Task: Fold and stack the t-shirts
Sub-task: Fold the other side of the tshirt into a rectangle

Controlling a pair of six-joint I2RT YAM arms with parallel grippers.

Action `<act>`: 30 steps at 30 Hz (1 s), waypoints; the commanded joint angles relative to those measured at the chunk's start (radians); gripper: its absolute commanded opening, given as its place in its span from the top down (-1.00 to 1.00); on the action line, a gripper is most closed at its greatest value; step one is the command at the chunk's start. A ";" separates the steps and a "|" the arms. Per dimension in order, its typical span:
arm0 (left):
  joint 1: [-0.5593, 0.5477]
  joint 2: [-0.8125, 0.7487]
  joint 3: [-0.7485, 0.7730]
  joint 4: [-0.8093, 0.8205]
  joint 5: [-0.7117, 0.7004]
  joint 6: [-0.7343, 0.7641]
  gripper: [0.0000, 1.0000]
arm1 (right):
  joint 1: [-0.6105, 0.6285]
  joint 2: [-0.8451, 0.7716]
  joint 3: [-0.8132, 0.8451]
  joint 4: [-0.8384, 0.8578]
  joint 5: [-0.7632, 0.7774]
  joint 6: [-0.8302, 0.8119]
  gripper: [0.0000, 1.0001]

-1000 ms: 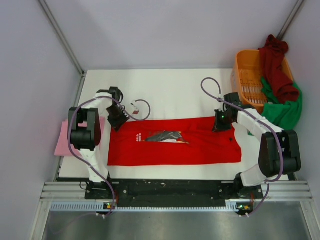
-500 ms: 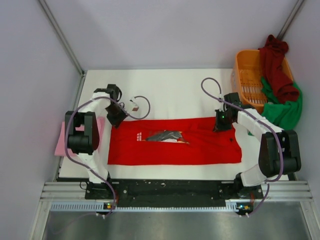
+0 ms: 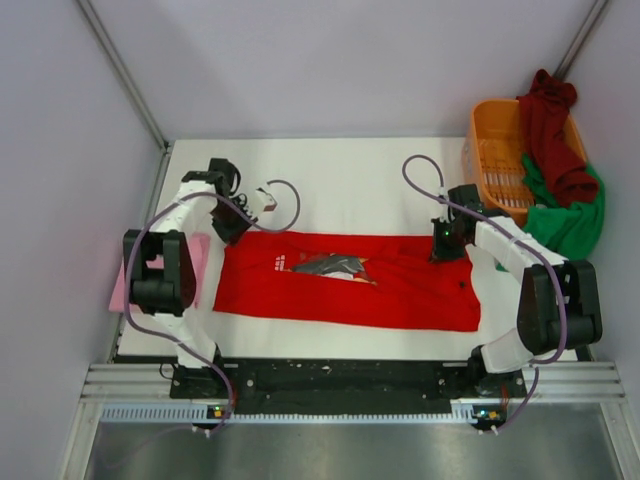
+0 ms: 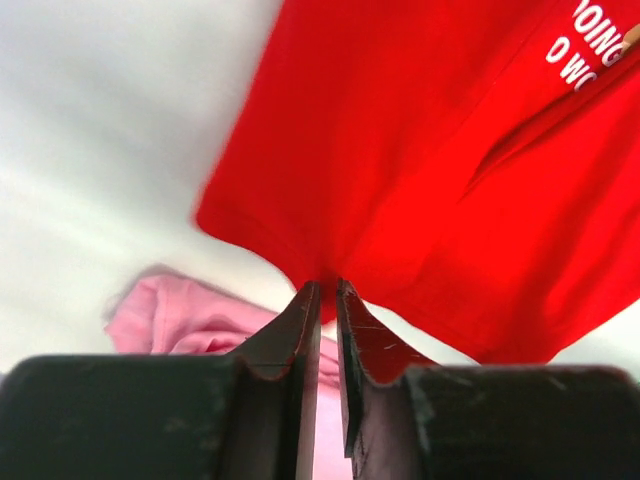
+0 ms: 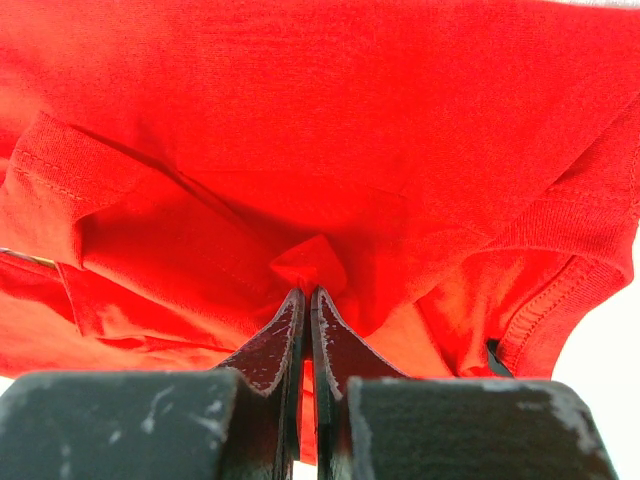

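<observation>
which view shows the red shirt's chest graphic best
Top external: the dark chest graphic lies face up in plain sight. Left wrist catches only white lettering in a corner; right wrist shows the red t-shirt without it.

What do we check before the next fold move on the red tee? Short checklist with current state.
1. Left claw shut on red t-shirt edge: not ok, it is opening.
2. Right claw shut on a pinch of the same shirt: ok.
3. Shirt lying flat: not ok, creased near the right claw, outline skewed.
4. Pink t-shirt clear of the red one: cannot tell, it lies close by the left claw.
5. Maroon t-shirt and green t-shirt at the orange basket, away from the fold: ok.
</observation>
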State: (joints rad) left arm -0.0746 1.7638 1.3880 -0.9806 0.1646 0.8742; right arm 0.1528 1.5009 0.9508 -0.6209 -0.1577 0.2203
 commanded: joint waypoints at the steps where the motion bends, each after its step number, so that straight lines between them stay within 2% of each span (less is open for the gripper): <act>1: -0.001 0.085 0.013 -0.023 -0.010 0.006 0.63 | -0.004 -0.022 0.040 0.001 0.001 -0.021 1.00; 8: -0.001 0.108 0.005 0.006 -0.043 0.002 0.61 | -0.004 -0.027 0.037 0.001 0.003 -0.024 1.00; 9: -0.001 0.106 0.002 0.020 -0.056 0.000 0.55 | -0.004 -0.027 0.039 0.001 0.001 -0.024 1.00; 11: -0.001 0.105 0.003 0.046 -0.074 -0.010 0.27 | -0.006 -0.025 0.039 0.001 0.000 -0.025 1.00; 15: 0.001 0.124 0.038 0.057 -0.074 -0.024 0.10 | -0.004 -0.021 0.040 0.001 0.001 -0.029 1.00; 17: 0.004 0.160 0.058 0.034 -0.068 -0.027 0.11 | -0.004 -0.022 0.039 0.001 0.004 -0.027 1.00; 23: 0.002 0.227 0.088 -0.029 -0.066 -0.035 0.44 | -0.004 -0.021 0.036 0.001 0.006 -0.027 1.00; 30: 0.002 0.232 0.082 -0.024 -0.100 -0.032 0.51 | -0.004 -0.022 0.040 0.001 0.004 -0.029 1.00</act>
State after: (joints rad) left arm -0.0742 2.0010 1.4498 -0.9791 0.0826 0.8467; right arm 0.1528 1.5009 0.9508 -0.6209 -0.1581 0.2020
